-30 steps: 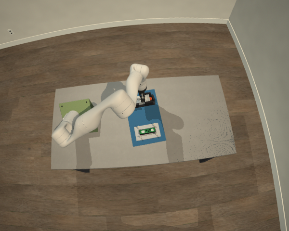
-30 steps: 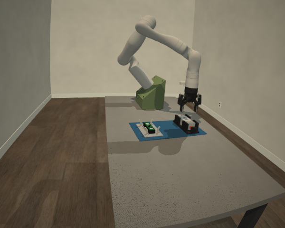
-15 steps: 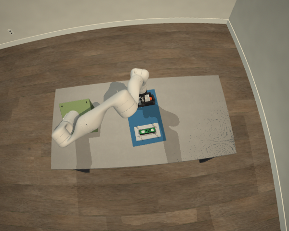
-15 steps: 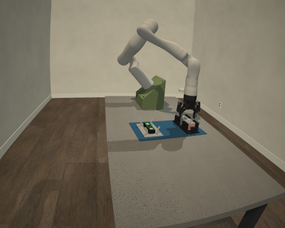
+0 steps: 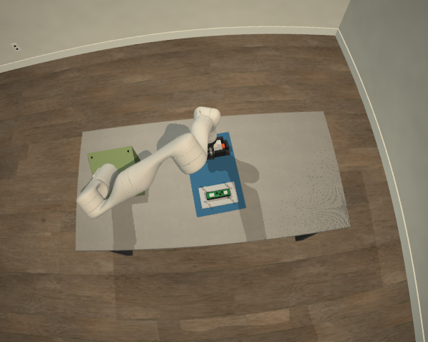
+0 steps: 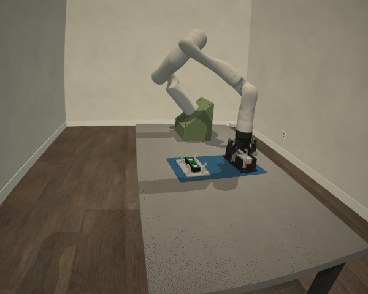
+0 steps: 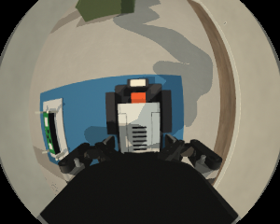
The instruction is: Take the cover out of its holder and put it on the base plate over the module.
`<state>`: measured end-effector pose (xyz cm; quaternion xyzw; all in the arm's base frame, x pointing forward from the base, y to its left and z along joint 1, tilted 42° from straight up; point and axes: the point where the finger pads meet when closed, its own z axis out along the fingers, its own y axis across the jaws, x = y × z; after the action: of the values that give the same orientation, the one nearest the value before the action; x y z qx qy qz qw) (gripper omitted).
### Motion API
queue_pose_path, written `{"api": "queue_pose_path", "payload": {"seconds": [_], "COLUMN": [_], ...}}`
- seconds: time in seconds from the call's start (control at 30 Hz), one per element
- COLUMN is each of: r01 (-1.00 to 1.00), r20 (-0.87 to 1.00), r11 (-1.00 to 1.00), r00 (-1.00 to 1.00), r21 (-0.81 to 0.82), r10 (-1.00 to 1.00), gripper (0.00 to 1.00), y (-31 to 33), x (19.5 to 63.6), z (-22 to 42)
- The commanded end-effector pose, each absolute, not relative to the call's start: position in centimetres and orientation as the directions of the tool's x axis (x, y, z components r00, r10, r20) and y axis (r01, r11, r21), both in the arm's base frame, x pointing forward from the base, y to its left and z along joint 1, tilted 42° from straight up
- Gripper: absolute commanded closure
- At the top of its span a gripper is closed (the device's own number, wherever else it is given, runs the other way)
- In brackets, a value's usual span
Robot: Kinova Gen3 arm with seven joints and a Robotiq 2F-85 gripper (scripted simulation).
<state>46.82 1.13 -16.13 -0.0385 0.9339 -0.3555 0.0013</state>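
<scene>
The claw (image 5: 217,149) (image 6: 241,155) (image 7: 139,141) stands low at the cover (image 5: 218,145) (image 6: 243,160) (image 7: 139,126), fingers apart — the cover sits in its black holder (image 5: 226,150) (image 6: 249,169) (image 7: 166,112). Beside them on the blue mat (image 5: 219,169) (image 6: 218,166) (image 7: 84,107), slim posts rise around the green-topped module (image 5: 218,194) (image 6: 192,164) (image 7: 49,131). Farther back on the desk (image 5: 287,165) (image 6: 235,221) (image 7: 93,51) — the green pedestal (image 5: 110,154) (image 6: 198,126) (image 7: 105,9). No lettering is readable.

Bent white arm (image 5: 136,177) (image 6: 216,63), wrist pointing down, black jaws (image 5: 218,147) (image 6: 240,155) wide open.

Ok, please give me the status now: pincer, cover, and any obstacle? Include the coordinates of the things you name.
Pincer (image 5: 217,149) (image 6: 241,155) (image 7: 139,141) open, down at the holder. Cover (image 5: 218,144) (image 6: 243,158) (image 7: 139,126) in its black holder (image 5: 227,147) (image 6: 240,165) (image 7: 166,112), not gripped. No obstacle seen above module (image 5: 217,194) (image 6: 192,164) (image 7: 49,133).
</scene>
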Motion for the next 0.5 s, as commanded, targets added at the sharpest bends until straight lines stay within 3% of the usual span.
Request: {"api": "queue_pose_path", "payload": {"seconds": [0.0,0.47], "r01": [-0.071,-0.072], "r20": [0.024,0.026], "r11": [0.745,0.744], "r00": [-0.997,-0.997], "r21": [-0.664,-0.664], "r10": [-0.074,-0.073], "gripper": [0.00,0.00], "y": [1.17,1.16], "x": [46.83,46.76], "z": [-16.16,-16.19]}}
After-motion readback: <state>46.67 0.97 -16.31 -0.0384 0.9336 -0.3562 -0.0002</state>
